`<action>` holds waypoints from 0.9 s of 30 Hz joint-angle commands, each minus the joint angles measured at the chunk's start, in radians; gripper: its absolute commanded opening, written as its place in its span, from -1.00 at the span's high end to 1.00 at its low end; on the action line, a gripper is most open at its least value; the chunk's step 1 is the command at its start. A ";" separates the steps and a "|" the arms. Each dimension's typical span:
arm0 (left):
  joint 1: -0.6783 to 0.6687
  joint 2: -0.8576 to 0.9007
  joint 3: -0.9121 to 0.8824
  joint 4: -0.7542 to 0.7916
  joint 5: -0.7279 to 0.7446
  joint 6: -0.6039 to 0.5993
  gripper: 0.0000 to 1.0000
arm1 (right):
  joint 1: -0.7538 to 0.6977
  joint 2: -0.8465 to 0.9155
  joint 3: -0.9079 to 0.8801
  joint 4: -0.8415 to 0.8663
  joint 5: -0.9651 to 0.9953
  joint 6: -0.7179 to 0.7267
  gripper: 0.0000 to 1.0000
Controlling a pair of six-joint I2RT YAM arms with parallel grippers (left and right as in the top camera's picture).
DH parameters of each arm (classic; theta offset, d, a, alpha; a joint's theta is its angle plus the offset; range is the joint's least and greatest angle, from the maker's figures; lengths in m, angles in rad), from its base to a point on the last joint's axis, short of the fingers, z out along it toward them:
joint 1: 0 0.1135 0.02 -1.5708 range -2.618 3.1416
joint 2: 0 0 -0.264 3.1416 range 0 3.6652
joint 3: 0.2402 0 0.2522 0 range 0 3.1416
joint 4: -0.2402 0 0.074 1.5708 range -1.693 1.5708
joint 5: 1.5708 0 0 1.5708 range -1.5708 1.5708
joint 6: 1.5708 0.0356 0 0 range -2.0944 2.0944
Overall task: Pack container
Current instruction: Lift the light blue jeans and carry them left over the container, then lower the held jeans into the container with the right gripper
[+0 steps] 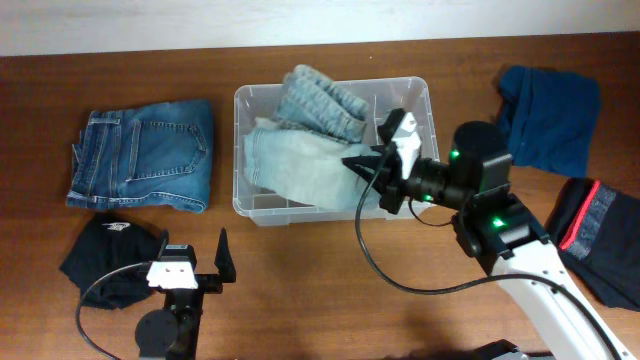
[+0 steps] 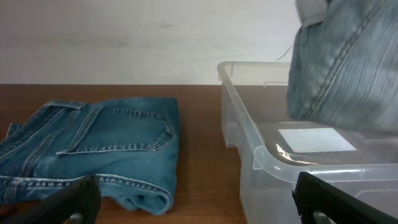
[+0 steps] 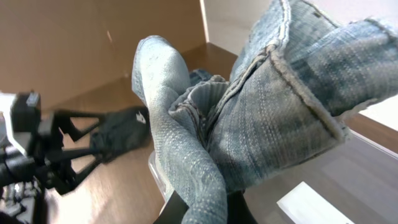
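Note:
The clear plastic container (image 1: 405, 82) stands mid-table. Pale blue jeans (image 1: 300, 165) are held up in the air above it. My right gripper (image 1: 358, 166) is shut on a fold of these jeans over the tub's right half; in the right wrist view the denim (image 3: 261, 118) bulges out of the black fingers (image 3: 180, 214). A white label (image 3: 317, 205) shows on the tub's bottom. My left gripper (image 1: 195, 262) stands open at the front left, empty, its fingers (image 2: 336, 199) wide apart. It faces the gap between the tub and the folded jeans.
Darker folded jeans (image 1: 142, 155) lie left of the tub. A black garment (image 1: 105, 262) lies at the front left beside the left arm. A blue garment (image 1: 548, 115) lies at the back right, and a black and red garment (image 1: 600, 235) at the right edge.

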 commanded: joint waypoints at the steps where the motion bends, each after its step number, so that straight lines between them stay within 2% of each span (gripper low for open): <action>1: 0.004 -0.007 -0.007 0.002 0.008 0.015 -0.99 | 0.005 -0.012 0.067 0.018 -0.002 -0.114 0.92; 5: 0.004 -0.007 -0.007 0.002 0.008 0.015 -0.99 | 0.005 -0.012 0.092 0.003 -0.002 -0.126 0.92; 8: 0.004 -0.007 -0.007 0.002 0.008 0.015 -0.99 | 0.005 -0.010 0.142 -0.072 0.023 -0.149 0.92; 16: 0.004 -0.007 -0.007 0.002 0.008 0.015 -0.99 | 0.005 0.012 0.389 -0.363 0.307 -0.185 0.92; 19: 0.004 -0.007 -0.007 0.002 0.008 0.015 -0.99 | 0.005 0.023 0.449 -0.404 0.396 -0.131 0.92; 23: 0.004 -0.007 -0.007 0.002 0.008 0.015 -0.99 | 0.005 0.036 0.468 -0.380 0.486 -0.006 0.92; 27: 0.004 -0.007 -0.007 0.003 0.008 0.015 -0.99 | 0.005 0.080 0.468 -0.340 0.547 0.207 0.92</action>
